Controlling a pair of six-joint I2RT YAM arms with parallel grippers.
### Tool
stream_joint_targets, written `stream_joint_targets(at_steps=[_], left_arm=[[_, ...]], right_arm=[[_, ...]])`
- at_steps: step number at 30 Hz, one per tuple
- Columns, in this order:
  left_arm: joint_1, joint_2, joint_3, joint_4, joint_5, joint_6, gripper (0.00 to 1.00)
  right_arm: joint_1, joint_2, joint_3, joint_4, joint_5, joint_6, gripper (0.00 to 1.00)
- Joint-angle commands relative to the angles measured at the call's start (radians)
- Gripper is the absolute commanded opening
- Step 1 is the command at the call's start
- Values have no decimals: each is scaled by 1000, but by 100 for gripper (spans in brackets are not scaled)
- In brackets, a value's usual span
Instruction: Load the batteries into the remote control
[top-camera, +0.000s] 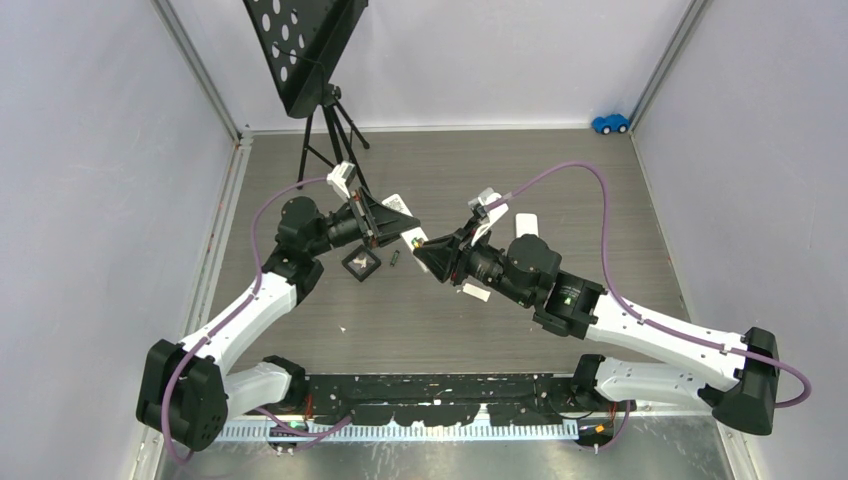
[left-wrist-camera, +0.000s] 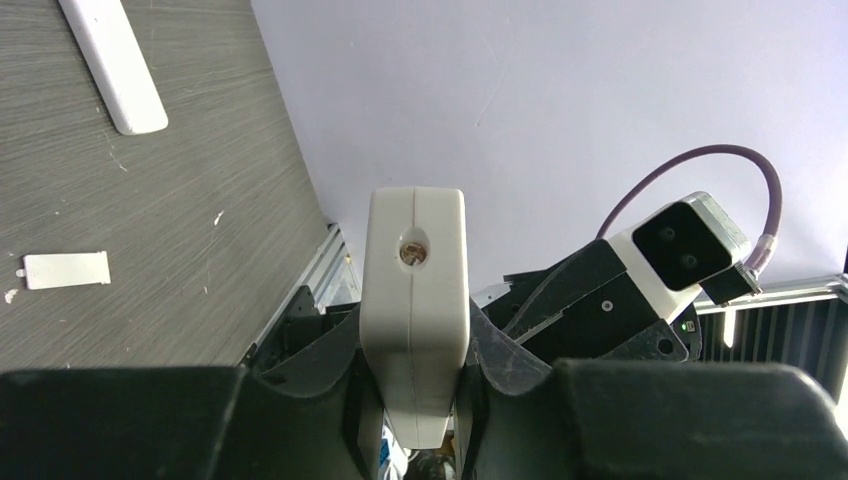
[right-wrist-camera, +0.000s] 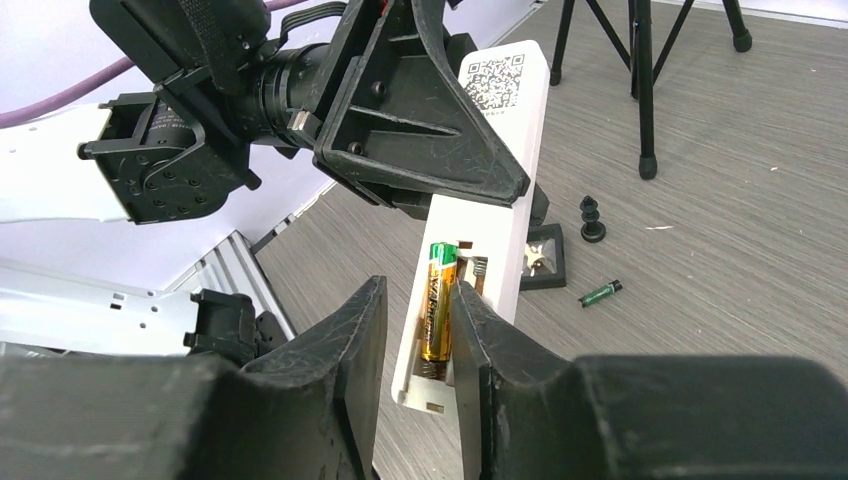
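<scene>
My left gripper (top-camera: 385, 222) is shut on a white remote control (left-wrist-camera: 415, 290) and holds it above the table, tilted, in the left wrist view (left-wrist-camera: 415, 345). In the right wrist view the remote (right-wrist-camera: 497, 120) shows its open battery bay. A gold and green battery (right-wrist-camera: 437, 310) lies in one slot; the slot beside it shows a bare spring. My right gripper (right-wrist-camera: 415, 340) is open, its fingers either side of that battery and close to the bay. It also shows in the top view (top-camera: 428, 255). A green battery (right-wrist-camera: 600, 292) lies loose on the table.
A small black square tray (right-wrist-camera: 540, 262) and a small black part (right-wrist-camera: 592, 220) lie near the loose battery. A white battery cover (left-wrist-camera: 65, 269) and a second white remote (left-wrist-camera: 110, 60) lie on the table. A tripod stand (top-camera: 320, 130) is at the back, a blue toy car (top-camera: 610, 123) far right.
</scene>
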Motion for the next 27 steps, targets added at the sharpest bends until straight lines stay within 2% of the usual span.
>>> stream_joint_targets(at_steps=[1,9,13,17,20,23,27], left_arm=[[4,-16,9,109,15,-35,0],[8,-16,6,104,12,-5,0],[8,-19,4,108,-5,27,0],[8,-21,-1,124,-37,51,0],[8,-28,-8,132,-76,68,0],[8,-35,-14,156,-103,67,0],[8,-46,-9,163,-118,70,0]], right_arm=[[-1,-10,5,-28,46,3,36],[-1,-35,48,-67,82,80,45],[-1,-63,71,-108,114,174,57],[-1,-118,42,-129,238,384,79],[-2,-149,-22,-112,329,593,88],[-2,-152,-88,-38,346,762,91],[-2,-91,-109,97,250,826,91]])
